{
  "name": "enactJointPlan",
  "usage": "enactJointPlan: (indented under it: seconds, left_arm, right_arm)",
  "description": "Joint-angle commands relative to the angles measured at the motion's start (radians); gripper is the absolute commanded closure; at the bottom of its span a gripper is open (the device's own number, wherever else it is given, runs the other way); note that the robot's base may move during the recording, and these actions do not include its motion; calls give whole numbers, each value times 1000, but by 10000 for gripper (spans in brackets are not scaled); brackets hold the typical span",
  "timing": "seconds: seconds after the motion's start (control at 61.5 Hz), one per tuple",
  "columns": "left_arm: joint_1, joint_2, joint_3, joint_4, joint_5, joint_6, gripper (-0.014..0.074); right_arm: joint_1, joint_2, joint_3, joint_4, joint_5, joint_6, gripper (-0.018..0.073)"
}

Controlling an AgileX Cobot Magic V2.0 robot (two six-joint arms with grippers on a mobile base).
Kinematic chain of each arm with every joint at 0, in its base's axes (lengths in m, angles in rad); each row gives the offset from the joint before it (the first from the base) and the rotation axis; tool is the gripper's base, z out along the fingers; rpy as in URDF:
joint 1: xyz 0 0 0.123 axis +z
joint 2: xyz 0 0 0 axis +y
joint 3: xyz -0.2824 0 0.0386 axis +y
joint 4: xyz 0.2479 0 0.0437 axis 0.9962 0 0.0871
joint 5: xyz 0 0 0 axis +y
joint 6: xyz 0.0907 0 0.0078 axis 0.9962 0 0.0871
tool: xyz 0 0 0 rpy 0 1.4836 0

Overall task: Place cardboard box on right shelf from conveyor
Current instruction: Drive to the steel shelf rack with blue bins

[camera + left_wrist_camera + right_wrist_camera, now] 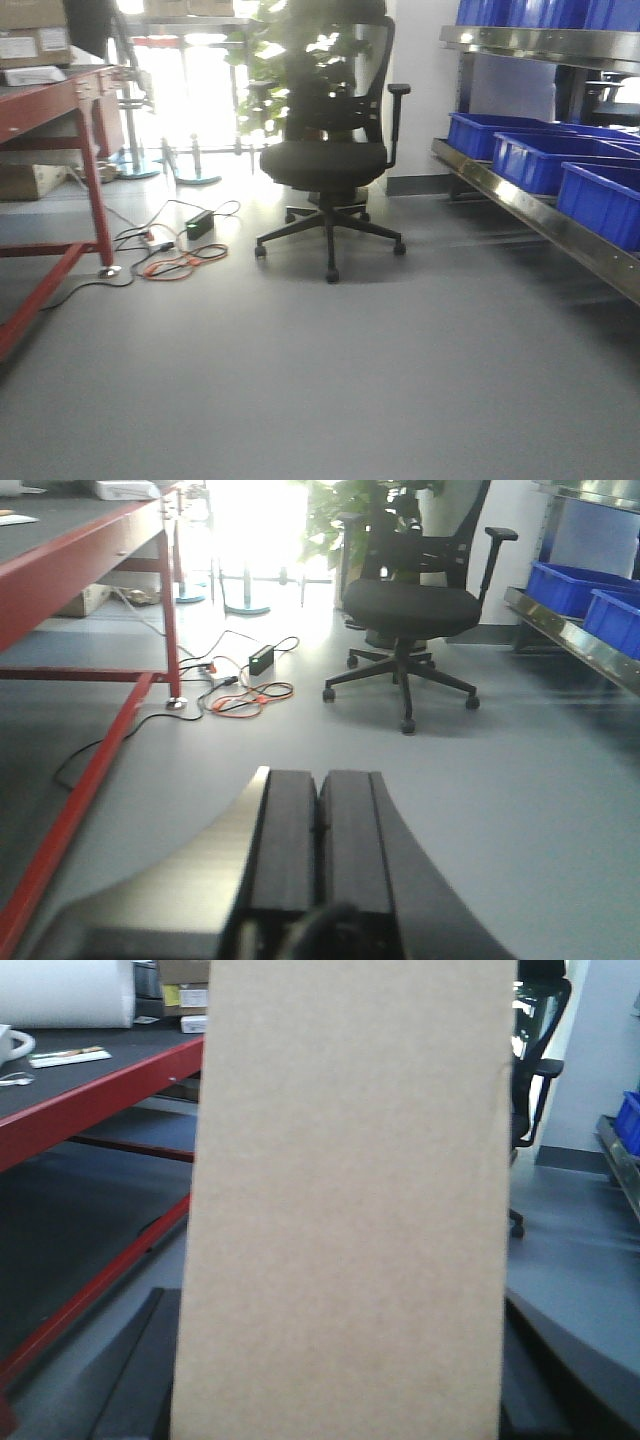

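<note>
Left gripper (318, 780) sits low in left wrist view, pointing straight ahead. Its two black fingers (285, 840) lie pressed side by side. No gap, nothing between them.

Right gripper (335, 1305) mostly hidden. Only two dark fingers (130, 1380) show at bottom of right wrist view, one each side of cardboard box (345, 1200). Fingers hug box sides. Box stands upright between them, very close to camera.
</note>
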Motion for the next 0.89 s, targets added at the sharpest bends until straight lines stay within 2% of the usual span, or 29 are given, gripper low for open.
enactJointPlan:
  seconds: [0.0,0.879]
  left_arm:
    - [-5,-15,10,-6,-85,0,713]
    - [-5,-15,10,-6,-85,0,713]
  right_arm:
    - [-7,17,-27,-5,-101,-11,336]
    - [-7,17,-27,-5,-101,-11,336]
